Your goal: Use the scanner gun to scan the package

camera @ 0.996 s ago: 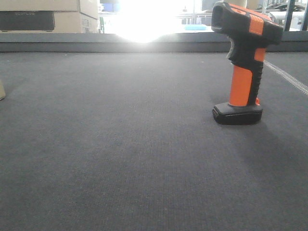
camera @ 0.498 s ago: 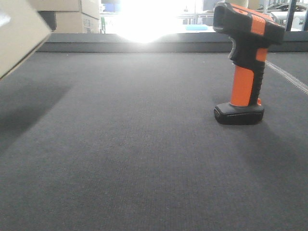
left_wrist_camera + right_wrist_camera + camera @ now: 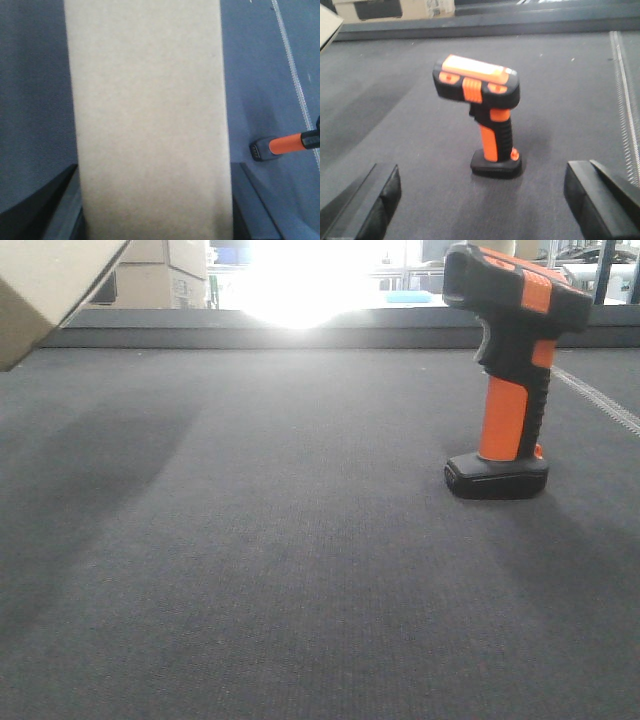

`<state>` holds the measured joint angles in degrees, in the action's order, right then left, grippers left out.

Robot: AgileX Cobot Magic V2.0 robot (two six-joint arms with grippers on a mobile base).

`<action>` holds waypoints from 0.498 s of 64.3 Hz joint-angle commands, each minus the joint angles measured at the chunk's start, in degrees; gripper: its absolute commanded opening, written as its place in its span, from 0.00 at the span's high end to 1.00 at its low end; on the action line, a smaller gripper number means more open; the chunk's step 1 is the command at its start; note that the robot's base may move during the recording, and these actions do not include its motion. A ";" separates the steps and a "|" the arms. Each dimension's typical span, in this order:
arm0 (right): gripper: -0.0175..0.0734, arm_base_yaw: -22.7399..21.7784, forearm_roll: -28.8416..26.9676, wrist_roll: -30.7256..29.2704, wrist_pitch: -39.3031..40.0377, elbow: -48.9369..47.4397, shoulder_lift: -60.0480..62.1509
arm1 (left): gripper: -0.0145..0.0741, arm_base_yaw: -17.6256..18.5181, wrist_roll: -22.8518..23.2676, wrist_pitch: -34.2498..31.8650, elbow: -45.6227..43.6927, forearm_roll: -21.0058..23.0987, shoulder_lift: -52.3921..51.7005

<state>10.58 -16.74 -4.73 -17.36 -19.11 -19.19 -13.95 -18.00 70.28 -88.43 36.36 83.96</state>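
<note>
The left claw (image 3: 152, 202) pinches the package (image 3: 147, 100) between its fingers, holding it tilted above the bench (image 3: 300, 570) at the left. The right claw (image 3: 480, 182) is spread wide. Just beyond it, the scanner (image 3: 487, 105) stands upright on the bench, at the right.

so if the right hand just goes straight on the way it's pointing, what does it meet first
The scanner gun, upright and roughly centred ahead of the open right hand. Nothing shows in between, though how far off it stands is unclear.
</note>
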 commanded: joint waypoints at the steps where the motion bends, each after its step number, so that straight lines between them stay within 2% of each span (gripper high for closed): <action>1: 0.18 1.34 -0.36 -0.08 5.45 2.41 -0.55 | 0.96 1.23 0.39 -0.31 -0.29 1.90 -0.66; 9: 0.18 3.87 -0.24 -0.08 10.77 3.26 -4.58 | 0.96 2.78 0.39 -0.31 -0.29 1.90 -0.66; 21: 0.18 7.93 0.59 -0.08 22.37 3.26 -17.88 | 0.96 3.69 0.39 -0.31 -0.29 1.90 -0.66; 32: 0.18 8.50 0.59 -0.08 34.73 3.12 -31.26 | 0.96 3.69 0.39 -0.31 -0.29 1.90 -0.66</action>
<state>18.97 -16.48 -4.73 10.32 -15.94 -45.39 -10.65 -18.00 70.28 -88.43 36.47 83.96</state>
